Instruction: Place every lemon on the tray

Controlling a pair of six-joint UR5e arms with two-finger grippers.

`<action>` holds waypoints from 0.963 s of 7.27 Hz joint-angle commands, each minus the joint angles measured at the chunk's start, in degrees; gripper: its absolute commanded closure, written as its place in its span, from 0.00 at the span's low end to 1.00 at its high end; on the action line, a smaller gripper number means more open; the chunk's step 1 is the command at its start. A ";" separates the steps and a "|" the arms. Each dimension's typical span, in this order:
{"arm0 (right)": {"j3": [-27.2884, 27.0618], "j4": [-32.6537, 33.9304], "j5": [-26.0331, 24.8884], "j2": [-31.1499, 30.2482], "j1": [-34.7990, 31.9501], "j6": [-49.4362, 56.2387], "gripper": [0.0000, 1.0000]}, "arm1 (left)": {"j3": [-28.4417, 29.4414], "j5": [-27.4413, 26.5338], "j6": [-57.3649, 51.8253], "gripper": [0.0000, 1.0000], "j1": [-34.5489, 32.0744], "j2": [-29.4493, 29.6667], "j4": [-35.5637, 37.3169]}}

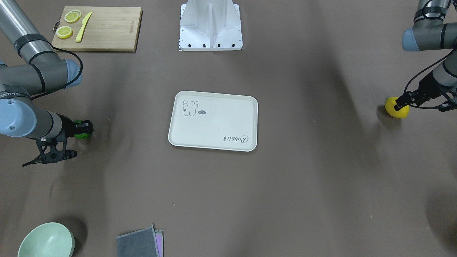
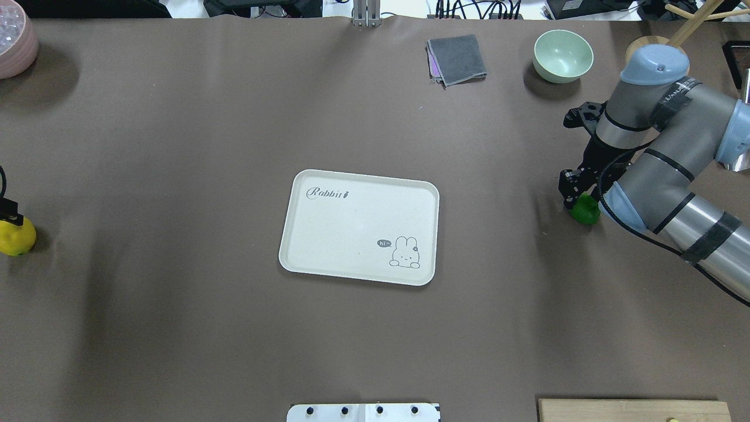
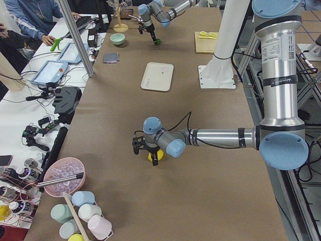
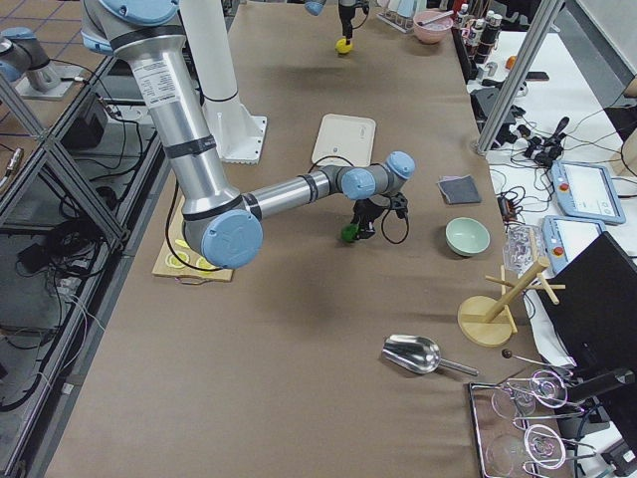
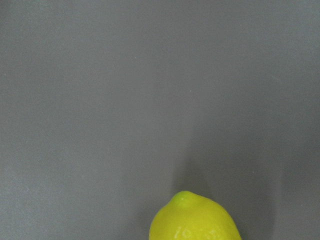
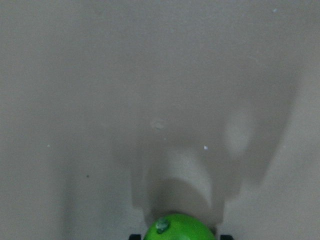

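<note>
A cream tray (image 1: 217,125) is laid in the middle of the brown table (image 1: 321,185). A wooden cutting board (image 1: 110,30) is placed at the upper left and a white base plate (image 1: 210,39) at the top centre. A pale green bowl (image 1: 46,241) is seen at the lower left, with a folded grey cloth (image 1: 137,244) near it. A yellow lemon (image 1: 397,109) is found at the right edge, a green lemon (image 1: 83,135) at the left.

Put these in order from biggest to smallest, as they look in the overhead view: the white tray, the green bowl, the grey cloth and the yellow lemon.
1. tray: by far the largest.
2. green bowl and grey cloth: they look about alike, so I won't rank one over the other.
3. yellow lemon: the smallest, at the view's left edge.
</note>
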State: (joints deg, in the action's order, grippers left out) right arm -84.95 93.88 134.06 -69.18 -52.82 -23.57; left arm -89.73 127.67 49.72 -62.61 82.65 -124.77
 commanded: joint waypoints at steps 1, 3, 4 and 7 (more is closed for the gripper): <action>-0.04 0.07 0.41 0.01 -0.18 -0.16 0.74 | 0.08 0.03 2.29 0.07 0.65 0.32 -0.48; -1.01 0.25 3.55 2.19 -3.67 -0.34 0.74 | 0.08 -0.06 3.18 0.29 1.27 0.23 -1.62; -2.75 0.86 5.49 3.25 -3.78 -1.21 0.73 | 0.08 -0.06 3.88 0.54 1.35 -0.12 -2.75; -3.21 0.69 5.51 9.92 -0.28 -14.88 0.73 | -0.70 0.38 3.80 0.77 1.36 0.05 -2.33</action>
State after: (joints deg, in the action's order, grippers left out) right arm -88.09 94.58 139.57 -62.12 -54.61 -32.89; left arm -89.89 127.78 53.53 -61.20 82.59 -127.38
